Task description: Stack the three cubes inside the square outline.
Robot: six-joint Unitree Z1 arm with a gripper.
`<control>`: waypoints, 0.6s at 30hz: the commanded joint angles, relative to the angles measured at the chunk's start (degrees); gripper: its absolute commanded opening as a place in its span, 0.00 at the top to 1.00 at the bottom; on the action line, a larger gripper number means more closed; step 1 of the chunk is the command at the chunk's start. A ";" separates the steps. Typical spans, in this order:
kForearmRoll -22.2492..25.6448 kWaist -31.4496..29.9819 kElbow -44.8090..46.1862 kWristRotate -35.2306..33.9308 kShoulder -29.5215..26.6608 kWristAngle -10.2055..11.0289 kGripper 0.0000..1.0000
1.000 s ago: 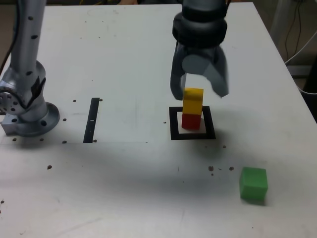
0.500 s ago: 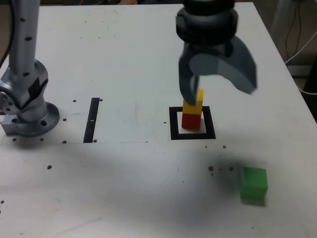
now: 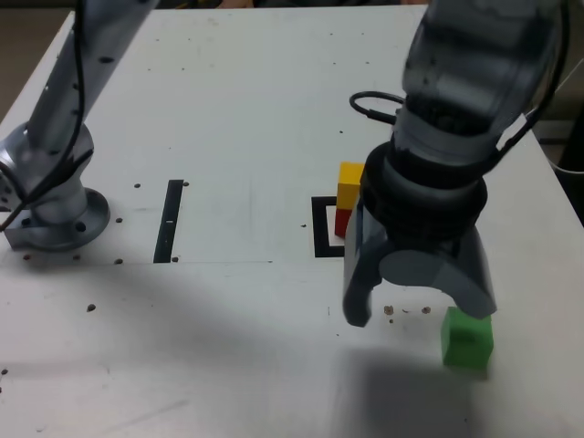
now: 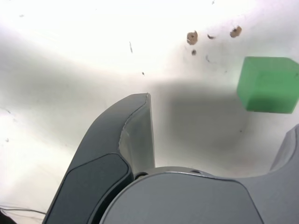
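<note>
Since half a second ago, the tool (image 3: 420, 306) has swung away from the two-cube stack and come forward and low over the desk (image 3: 228, 109), close to the green cube (image 3: 467, 339). Its two grey fingers are spread wide and hold nothing.

Behind the tool, the yellow cube (image 3: 350, 185) sits on top of the red cube (image 3: 341, 221), and both stand inside the square outline (image 3: 321, 228). The arm hides most of the outline and part of the stack, so only the outline's left side shows in the exterior view.

The green cube rests alone on the desk, just below one finger in the exterior view. In the wrist view, the green cube (image 4: 268, 84) lies off to one side of the open gap, near the edge of one finger, not yet centred between the two.

Two cubes appear stacked, so the step in hand looks like fetching the third. The next move probably calls for shifting the tool sideways until the green cube sits squarely between the fingers, then lowering and closing on it. Small brown specks mark the desk just beyond the cube.
</note>
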 commanded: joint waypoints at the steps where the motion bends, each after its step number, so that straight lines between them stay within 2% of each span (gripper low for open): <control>1: 0.69 -0.11 -1.93 -0.14 2.17 0.12 0.01; 9: 0.77 0.10 -8.14 2.11 6.20 1.59 0.03; 18: 0.85 1.05 -9.57 4.92 9.69 1.41 0.06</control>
